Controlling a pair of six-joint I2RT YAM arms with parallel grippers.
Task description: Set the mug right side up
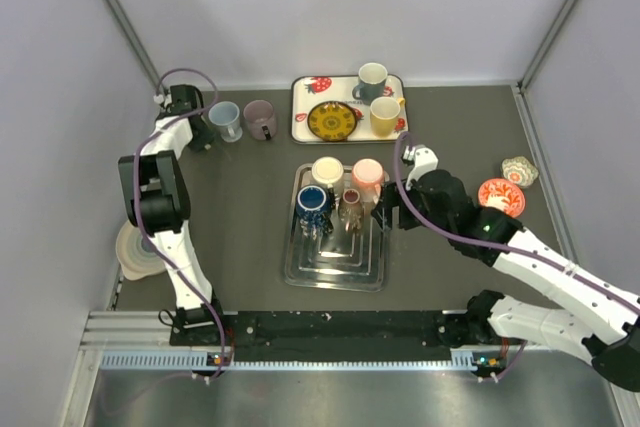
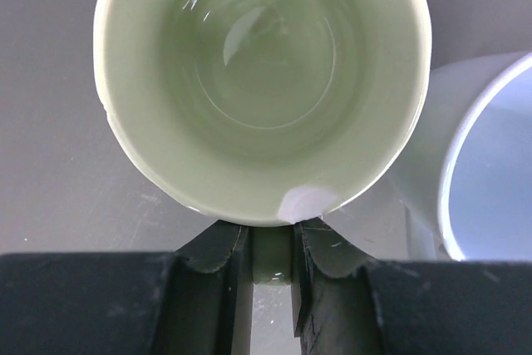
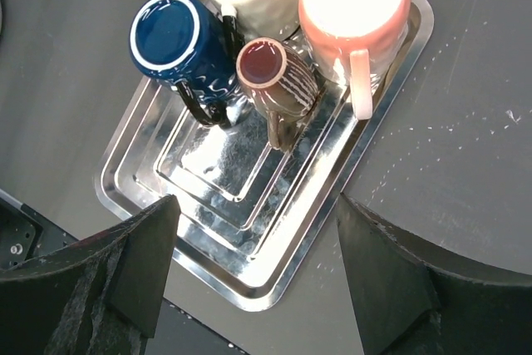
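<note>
**Left gripper clamped on green mug handle**

The left gripper (image 2: pixel 270 245) is closed on the handle of the green mug (image 2: pixel 262 81), at the far left of the table (image 1: pixel 250 217). The mug's mouth faces the wrist camera. A pale blue mug (image 2: pixel 486 164) stands just beside it. The right gripper (image 3: pixel 256 205) hovers, fingers wide apart, above the metal tray (image 3: pixel 249 293), which holds four upside-down mugs (image 3: pixel 179 35).

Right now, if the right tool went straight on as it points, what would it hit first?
Probably the brown striped mug; the open right tool aims down there. Depth is unclear.
</note>
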